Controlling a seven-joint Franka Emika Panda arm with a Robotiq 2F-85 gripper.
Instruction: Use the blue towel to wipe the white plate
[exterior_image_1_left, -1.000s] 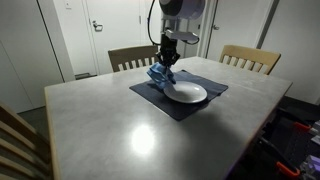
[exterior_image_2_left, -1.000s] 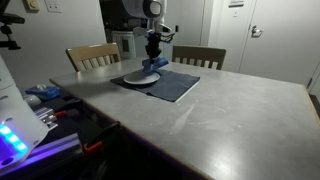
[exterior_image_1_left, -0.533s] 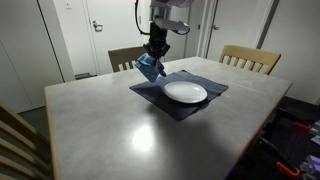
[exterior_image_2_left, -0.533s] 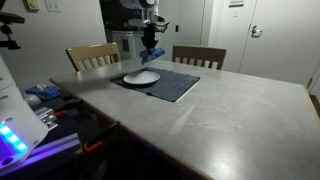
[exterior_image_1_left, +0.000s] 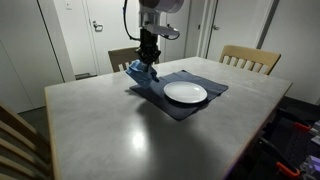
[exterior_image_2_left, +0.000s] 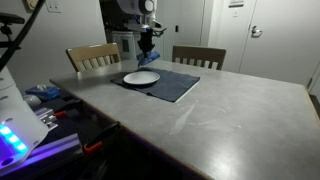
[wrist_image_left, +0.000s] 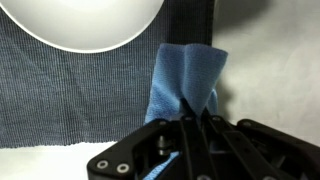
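The blue towel (exterior_image_1_left: 141, 71) (exterior_image_2_left: 150, 57) (wrist_image_left: 188, 78) hangs bunched from my gripper (exterior_image_1_left: 147, 62) (exterior_image_2_left: 146, 49) (wrist_image_left: 197, 108), which is shut on it. In both exterior views the towel is held in the air off the far side of the white plate (exterior_image_1_left: 185, 92) (exterior_image_2_left: 141, 77), above the edge of the dark placemat (exterior_image_1_left: 180, 100) (exterior_image_2_left: 170, 84). The wrist view shows the plate's rim (wrist_image_left: 85, 25) at the top left, apart from the towel. The plate lies on the placemat with nothing on it.
The placemat rests on a large grey table (exterior_image_1_left: 110, 130) (exterior_image_2_left: 230, 120). Wooden chairs (exterior_image_1_left: 250, 58) (exterior_image_1_left: 125, 57) (exterior_image_2_left: 92, 56) (exterior_image_2_left: 199, 56) stand along its far edges. A cluttered bench with tools (exterior_image_2_left: 45, 100) sits beside the table.
My gripper has lifted the towel off the plate and carried it sideways away from the plate toward the placemat's edge. The plate stays where it was, now uncovered.
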